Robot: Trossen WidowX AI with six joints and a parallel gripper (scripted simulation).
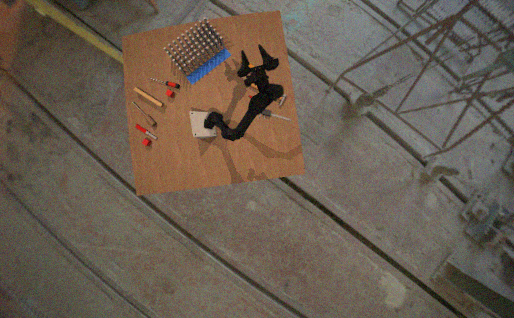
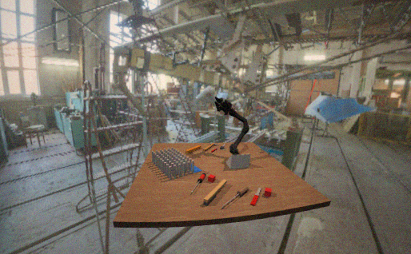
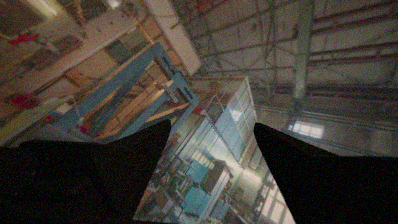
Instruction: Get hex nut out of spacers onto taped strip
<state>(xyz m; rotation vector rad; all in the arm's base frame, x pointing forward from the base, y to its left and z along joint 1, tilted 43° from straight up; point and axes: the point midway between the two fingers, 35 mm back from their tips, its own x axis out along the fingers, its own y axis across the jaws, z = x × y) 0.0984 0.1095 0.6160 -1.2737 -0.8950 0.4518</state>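
Note:
The metal spacers (image 1: 195, 46) (image 2: 173, 163) stand upright in a dense block at the back left of the table in the top view. The blue taped strip (image 1: 208, 66) (image 2: 197, 169) lies along one side of them. I cannot see the nut. My gripper (image 1: 252, 49) (image 3: 211, 125) is open and empty, raised high above the table, away from the spacers. A red-and-black screwdriver (image 1: 173, 84) (image 2: 201, 177), a yellow wooden bar (image 1: 148, 97) (image 2: 215, 192), a dark-handled thin tool (image 1: 151, 121) (image 2: 241, 192) and a red-and-silver tool (image 1: 141, 128) (image 2: 254, 199) lie on the table.
One red cube (image 1: 170, 93) (image 2: 211, 178) lies by the screwdriver, another (image 1: 147, 142) (image 2: 268, 192) near the red-and-silver tool. The arm base sits on a grey block (image 1: 198, 131) (image 2: 240, 162). More tools, including an orange one (image 2: 193, 149), lie on the base's other side, partly under the arm in the top view.

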